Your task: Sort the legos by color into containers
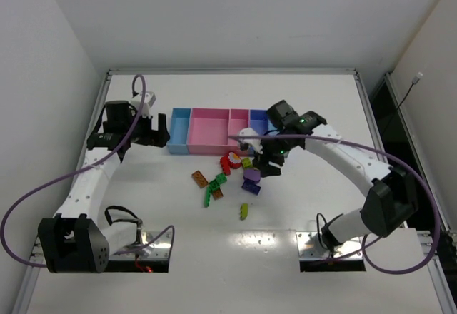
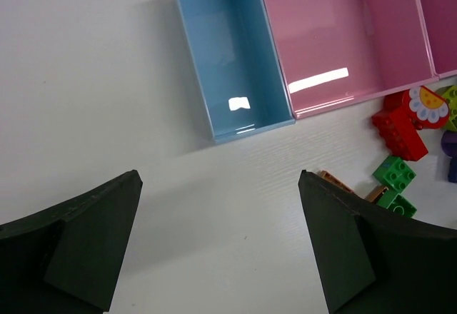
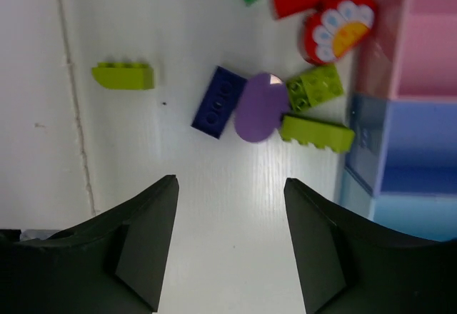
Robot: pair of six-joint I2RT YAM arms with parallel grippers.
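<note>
The left claw (image 2: 219, 178) gapes wide, empty; the right claw (image 3: 230, 182), half-spread and empty, has the round purple lego (image 3: 258, 107) just ahead.

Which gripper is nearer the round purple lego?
Right. The right gripper hovers open just short of the round purple lego; the left gripper is far off, by the light blue end bin.

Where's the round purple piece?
In the right wrist view's centre, the round purple piece sits between a dark purple brick and two yellow-green bricks, near the blue-violet bin.
</note>
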